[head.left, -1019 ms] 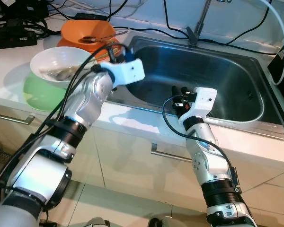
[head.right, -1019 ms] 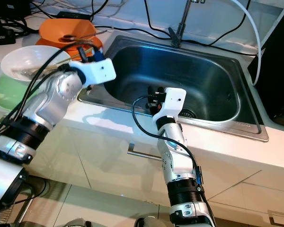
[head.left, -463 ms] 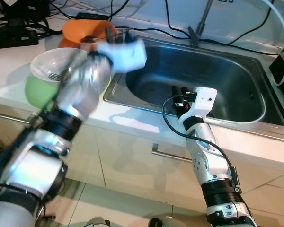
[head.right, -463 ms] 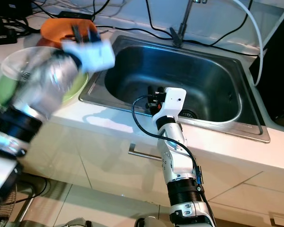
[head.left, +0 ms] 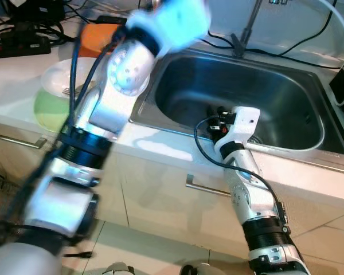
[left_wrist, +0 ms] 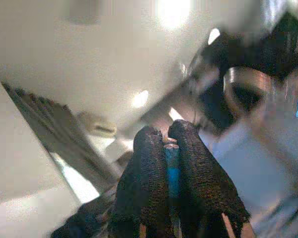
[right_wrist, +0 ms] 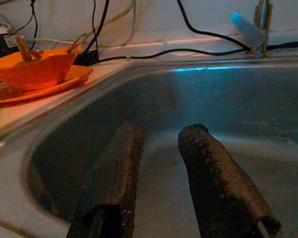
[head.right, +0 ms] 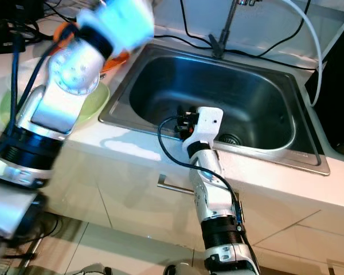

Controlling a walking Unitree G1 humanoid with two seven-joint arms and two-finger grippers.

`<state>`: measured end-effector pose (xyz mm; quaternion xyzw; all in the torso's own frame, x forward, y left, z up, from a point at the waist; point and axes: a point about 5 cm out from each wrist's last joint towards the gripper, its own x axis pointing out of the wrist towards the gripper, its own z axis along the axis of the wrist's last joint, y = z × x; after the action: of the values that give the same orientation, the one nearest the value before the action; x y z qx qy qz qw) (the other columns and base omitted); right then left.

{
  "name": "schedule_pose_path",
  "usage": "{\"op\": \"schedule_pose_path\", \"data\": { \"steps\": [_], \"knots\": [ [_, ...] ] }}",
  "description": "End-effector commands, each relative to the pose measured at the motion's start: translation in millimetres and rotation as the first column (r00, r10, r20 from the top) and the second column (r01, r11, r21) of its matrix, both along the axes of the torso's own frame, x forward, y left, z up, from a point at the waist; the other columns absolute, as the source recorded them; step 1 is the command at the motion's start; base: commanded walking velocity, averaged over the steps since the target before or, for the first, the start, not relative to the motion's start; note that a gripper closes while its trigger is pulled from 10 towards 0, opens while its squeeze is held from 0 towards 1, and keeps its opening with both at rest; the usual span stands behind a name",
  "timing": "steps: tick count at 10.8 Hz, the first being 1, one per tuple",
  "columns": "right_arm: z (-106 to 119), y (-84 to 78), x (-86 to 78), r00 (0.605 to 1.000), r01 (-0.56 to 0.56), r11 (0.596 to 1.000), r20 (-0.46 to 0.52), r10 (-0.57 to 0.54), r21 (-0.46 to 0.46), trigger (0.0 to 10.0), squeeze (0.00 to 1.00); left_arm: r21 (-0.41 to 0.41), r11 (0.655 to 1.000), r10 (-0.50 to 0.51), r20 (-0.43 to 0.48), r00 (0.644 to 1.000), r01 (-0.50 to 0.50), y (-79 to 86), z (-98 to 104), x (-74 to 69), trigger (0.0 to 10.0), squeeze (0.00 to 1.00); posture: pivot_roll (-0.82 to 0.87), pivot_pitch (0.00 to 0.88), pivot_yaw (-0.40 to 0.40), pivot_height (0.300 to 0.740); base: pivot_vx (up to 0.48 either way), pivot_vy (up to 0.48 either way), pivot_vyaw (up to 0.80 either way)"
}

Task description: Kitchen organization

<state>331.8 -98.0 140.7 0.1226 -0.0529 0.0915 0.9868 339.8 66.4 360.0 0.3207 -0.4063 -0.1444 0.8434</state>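
Sitting at the counter's left end, a white bowl (head.left: pixel 69 80) rests on a green bowl (head.left: pixel 49 109), orange dishes (right_wrist: pixel 37 67) behind. The blurred left gripper (left_wrist: pixel 166 163), raised high near the sink's (head.left: pixel 286 103) back-left corner, has its fingers pressed almost together on a thin blue piece. Over the basin's front edge, the right gripper (right_wrist: pixel 161 178) hangs parted, holding nothing.

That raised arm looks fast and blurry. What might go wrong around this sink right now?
The left hand, its fingers pinched on something thin and blue, swings high near the cables behind the sink; it might snag one. Its arm passes above the white bowl stacked on the green bowl, so a low return swing could knock them. The right hand hangs open above the sink.
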Motion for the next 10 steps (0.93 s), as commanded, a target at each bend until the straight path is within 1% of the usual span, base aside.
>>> {"op": "schedule_pose_path", "data": {
  "steps": [1, 2, 3, 4, 6, 7, 8, 9, 10],
  "knots": [
    [5, -3.1, 1.9, 1.000, 0.010, 1.000, 0.024, -0.010, 0.000, 10.0, 0.00, -0.056, 0.995, -0.087, 0.006, 0.996, 0.087, -2.8, 9, -7.9, 10.0, 0.00, 0.01, 0.015, -0.106, 0.719, 0.000, 0.000, 0.00],
    [6, -2.8, 1.4, 0.999, 0.010, 1.000, 0.032, -0.010, -0.003, 10.0, 0.00, -0.215, 0.943, -0.278, -0.086, 0.957, 0.255, -9.2, 7, -13.2, 10.0, 0.00, 0.01, 0.007, -0.102, 0.719, 0.000, 0.000, 0.00],
    [10, -2.0, 1.2, 0.999, 0.007, 1.000, 0.045, -0.007, 0.000, 10.0, 0.12, -0.315, 0.889, -0.395, -0.162, 0.904, 0.332, -13.0, -2, -10.0, 10.0, 0.00, 0.00, 0.004, -0.099, 0.719, 0.000, 0.000, 0.00],
    [15, -1.6, 1.3, 0.998, 0.000, 1.000, 0.062, -0.001, 0.008, 10.0, 1.00, -0.396, 0.832, -0.493, -0.208, 0.845, 0.388, -17.7, -9, -10.3, 10.0, 0.00, 0.00, 0.004, -0.099, 0.719, 0.000, 0.000, 0.00],
    [25, -2.3, 2.4, 0.996, -0.003, 1.000, 0.089, 0.002, 0.002, 10.0, 1.00, -0.494, 0.756, -0.599, -0.255, 0.759, 0.430, -22.3, -15, -9.2, 10.0, 0.00, -0.01, 0.022, -0.091, 0.719, 0.000, 0.000, 0.00],
    [33, -1.5, 1.8, 0.992, -0.031, 1.000, 0.120, 0.030, 0.001, 10.0, 1.00, -0.523, 0.732, -0.633, -0.286, 0.719, 0.437, -24.8, -19, -8.4, 10.0, 0.00, -0.02, 0.029, -0.086, 0.719, 0.000, 0.000, 0.00],
    [42, -0.3, 0.3, 0.986, -0.072, 0.997, 0.147, 0.073, -0.017, 10.0, 1.00, -0.533, 0.727, -0.645, -0.315, 0.696, 0.433, -27.7, -25, -7.7, 10.0, 0.00, -0.03, 0.035, -0.083, 0.719, 0.000, 0.000, 0.00],
    [47, 1.9, -2.3, 0.978, -0.132, 0.991, 0.161, 0.136, -0.034, 10.0, 0.00, -0.536, 0.725, -0.652, -0.332, 0.682, 0.432, -29.6, -29, -7.5, 10.0, 0.00, -0.03, 0.038, -0.084, 0.719, 0.000, 0.000, 0.00],
    [50, 2.2, -3.9, 0.969, -0.165, 0.984, 0.176, 0.173, -0.059, 10.0, 0.00, -0.526, 0.734, -0.647, -0.349, 0.679, 0.429, -25.0, -33, -5.7, 10.0, 0.00, -0.03, 0.043, -0.083, 0.719, 0.000, 0.000, 0.00]
  ]
}}
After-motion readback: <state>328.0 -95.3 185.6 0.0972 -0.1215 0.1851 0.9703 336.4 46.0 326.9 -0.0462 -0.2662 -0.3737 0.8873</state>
